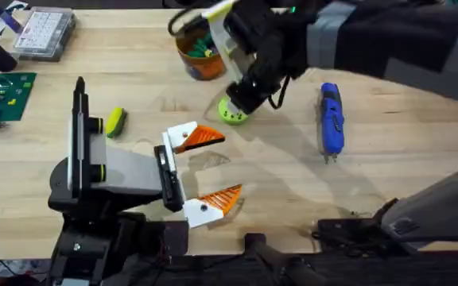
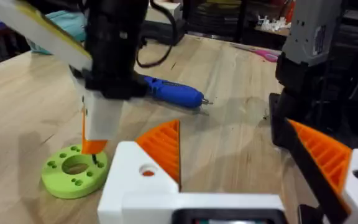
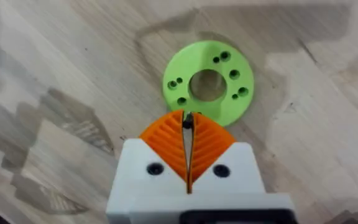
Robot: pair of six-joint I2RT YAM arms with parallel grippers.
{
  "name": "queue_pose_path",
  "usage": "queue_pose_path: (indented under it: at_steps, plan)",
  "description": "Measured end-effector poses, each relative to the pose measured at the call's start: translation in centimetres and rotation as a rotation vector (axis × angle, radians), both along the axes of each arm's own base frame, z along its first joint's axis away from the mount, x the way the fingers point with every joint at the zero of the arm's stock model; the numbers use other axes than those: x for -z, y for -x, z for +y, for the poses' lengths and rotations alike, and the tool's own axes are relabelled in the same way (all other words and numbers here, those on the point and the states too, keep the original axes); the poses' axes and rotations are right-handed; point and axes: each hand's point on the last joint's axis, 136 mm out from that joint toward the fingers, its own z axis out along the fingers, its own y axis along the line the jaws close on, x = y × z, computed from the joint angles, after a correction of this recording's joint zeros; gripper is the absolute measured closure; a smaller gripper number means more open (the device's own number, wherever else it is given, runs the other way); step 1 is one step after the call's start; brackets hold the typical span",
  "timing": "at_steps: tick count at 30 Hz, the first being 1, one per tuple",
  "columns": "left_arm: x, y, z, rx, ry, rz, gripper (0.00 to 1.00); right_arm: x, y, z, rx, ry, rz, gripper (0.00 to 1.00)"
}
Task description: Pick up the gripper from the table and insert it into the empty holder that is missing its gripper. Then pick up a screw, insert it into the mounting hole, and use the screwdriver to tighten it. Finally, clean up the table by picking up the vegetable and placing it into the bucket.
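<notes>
On the light wooden table point(image 1: 420, 171), the toy corn cob point(image 1: 116, 121) lies at the left, yellow with green sides, just beside the left arm's dark links and well apart from either gripper's tips. Next comes the orange finger point(image 1: 199, 137) – a deep-orange ribbed wedge on a white block. It is seated as the far jaw of the left gripper point(image 1: 230, 164), and the round hole in its block shows orange in the left wrist view point(image 2: 164, 146). A paler matching finger point(image 1: 223, 199) forms the near jaw. The two are spread wide apart with nothing between them but bare wood. Behind them stands the orange-brown bucket point(image 1: 203, 63), with some green and blue things inside. Just right of the orange finger's tip, the right gripper point(image 1: 241, 102) points down over a lime-green ring-shaped disc point(image 1: 230, 115). Its ribbed pads are pressed together, and a small dark thing sits pinched at their very tips point(image 3: 188, 119) – what it is I cannot tell. From its own camera those tips hang at the near rim of the disc point(image 3: 208, 84), whose middle hole is open and ringed by smaller holes. Farther right, the blue pen-shaped screwdriver point(image 1: 331, 119) lies flat, its thin metal tip toward the near edge, apart from both grippers.
</notes>
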Motion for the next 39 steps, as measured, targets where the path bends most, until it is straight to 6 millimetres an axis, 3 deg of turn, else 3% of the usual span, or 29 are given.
queue_pose_path:
  at_steps: [13, 23, 31, 39]
  plan:
    - [0.0, 0.1, 0.0, 0.003, 0.000, 0.000, 0.010, -10.0, -2.4, -0.6, 0.030, -0.031, -0.050, 0.994]
    - [0.0, 0.1, 0.0, 0.003, 0.000, 0.001, 0.010, -17.1, -1.4, -0.8, -0.019, -0.057, -0.111, 0.994]
    - [0.0, 0.1, 0.0, 0.003, 0.000, 0.001, 0.010, -18.7, 1.5, 1.0, -0.118, -0.050, -0.109, 0.994]
    - [0.0, 0.1, 0.0, 0.003, 0.000, 0.001, 0.010, -18.6, 2.5, 4.2, -0.195, -0.040, -0.096, 0.994]
